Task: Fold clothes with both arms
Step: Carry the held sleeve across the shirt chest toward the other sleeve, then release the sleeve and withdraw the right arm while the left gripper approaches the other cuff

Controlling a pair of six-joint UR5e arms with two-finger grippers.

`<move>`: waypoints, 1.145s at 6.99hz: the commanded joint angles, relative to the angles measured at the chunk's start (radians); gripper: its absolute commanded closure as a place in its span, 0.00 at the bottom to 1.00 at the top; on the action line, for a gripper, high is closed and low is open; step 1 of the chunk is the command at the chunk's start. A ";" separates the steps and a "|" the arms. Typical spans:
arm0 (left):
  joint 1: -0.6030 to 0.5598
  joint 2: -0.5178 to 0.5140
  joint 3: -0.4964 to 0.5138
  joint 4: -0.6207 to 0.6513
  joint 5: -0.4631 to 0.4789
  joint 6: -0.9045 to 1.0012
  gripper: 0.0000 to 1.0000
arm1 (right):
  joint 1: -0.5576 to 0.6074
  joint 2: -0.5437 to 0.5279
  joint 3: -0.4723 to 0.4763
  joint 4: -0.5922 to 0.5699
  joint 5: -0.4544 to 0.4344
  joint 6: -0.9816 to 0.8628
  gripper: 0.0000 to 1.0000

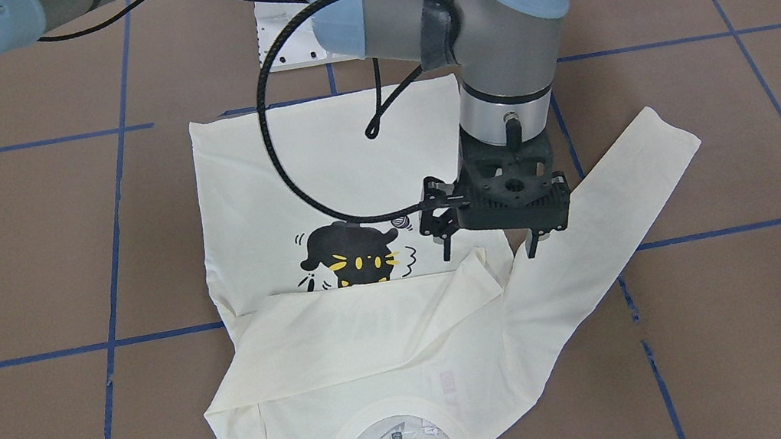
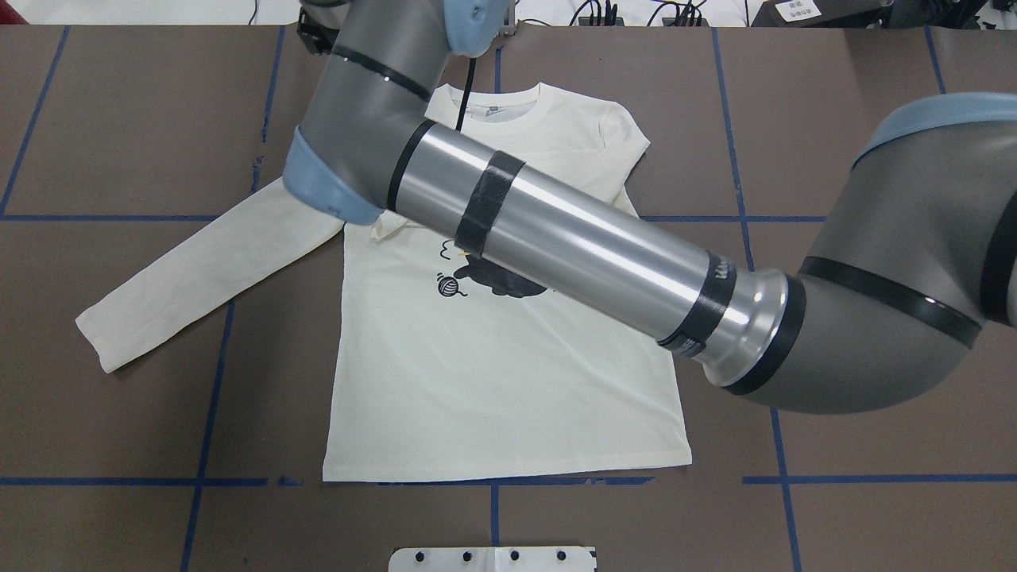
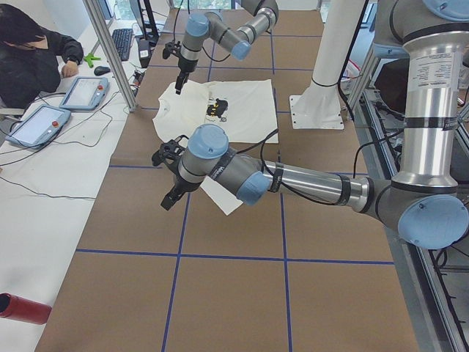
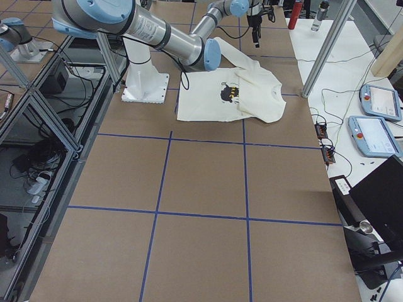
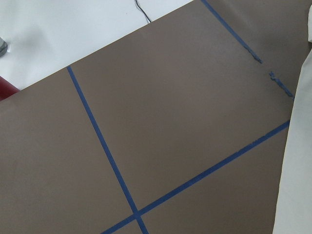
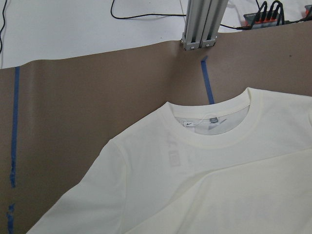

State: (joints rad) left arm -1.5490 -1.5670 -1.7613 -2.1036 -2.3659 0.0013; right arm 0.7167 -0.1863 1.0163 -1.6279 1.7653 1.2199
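T-shirt (image 1: 351,163) lies flat mid-frame on the brown table (image 1: 16,252), cat print (image 1: 353,256) up, collar at the bottom edge. One sleeve is folded across the chest, the other sleeve (image 1: 613,209) stretched right. Above that sleeve's shoulder the right gripper (image 1: 490,249) points down, jaws wide, empty; its forearm (image 2: 572,238) blocks most of the print in the overhead view. The left gripper (image 3: 170,180) hovers over the table off the sleeve end, jaw state can't tell.
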 commanded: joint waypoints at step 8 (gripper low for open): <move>0.674 0.270 0.005 -0.531 0.439 -0.584 0.09 | 0.521 -0.999 0.800 -0.061 0.494 -0.997 0.00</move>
State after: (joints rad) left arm -0.9667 -1.3343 -1.7573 -2.5911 -1.9946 -0.5367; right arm 1.1914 -1.0713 1.7631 -1.7228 2.2267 0.2847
